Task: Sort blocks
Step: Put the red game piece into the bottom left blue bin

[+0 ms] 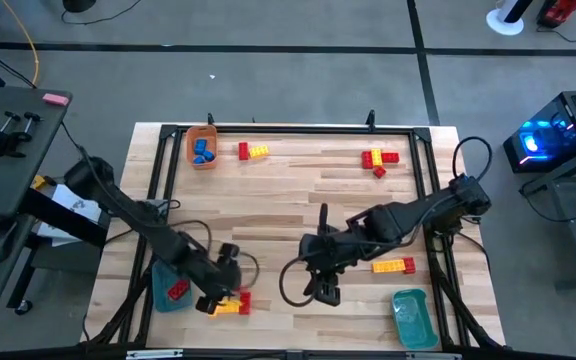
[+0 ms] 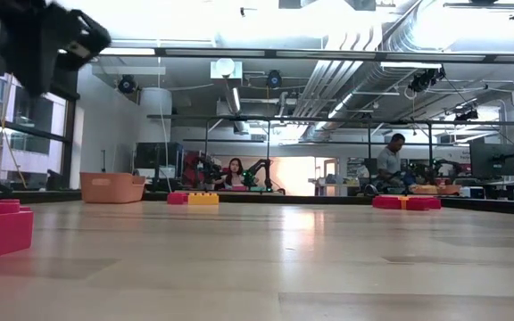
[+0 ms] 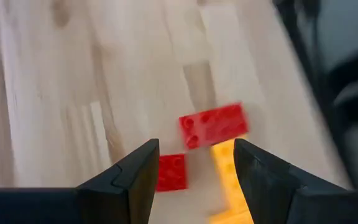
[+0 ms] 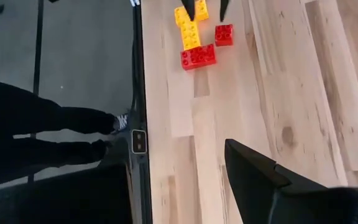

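Near the table's front left, a cluster of red and yellow blocks (image 1: 236,304) lies flat on the wood. My left gripper (image 3: 196,149) hangs open just above it. In the left wrist view a red block (image 3: 213,124) lies past the fingertips, and a small red one (image 3: 169,171) and a yellow row (image 3: 232,183) lie between the fingers. My right gripper (image 1: 323,288) is open above bare wood at the middle front, with nothing between its fingers. A yellow-and-red row (image 1: 393,265) lies to its right. Other blocks lie at the far left (image 1: 253,151) and far right (image 1: 378,160).
A teal tray (image 1: 160,295) with a red block stands beside the left arm at the front left. An orange tray (image 1: 203,160) with blue blocks is at the far left corner, and another teal tray (image 1: 411,318) at the front right. People sit in the room beyond the table.
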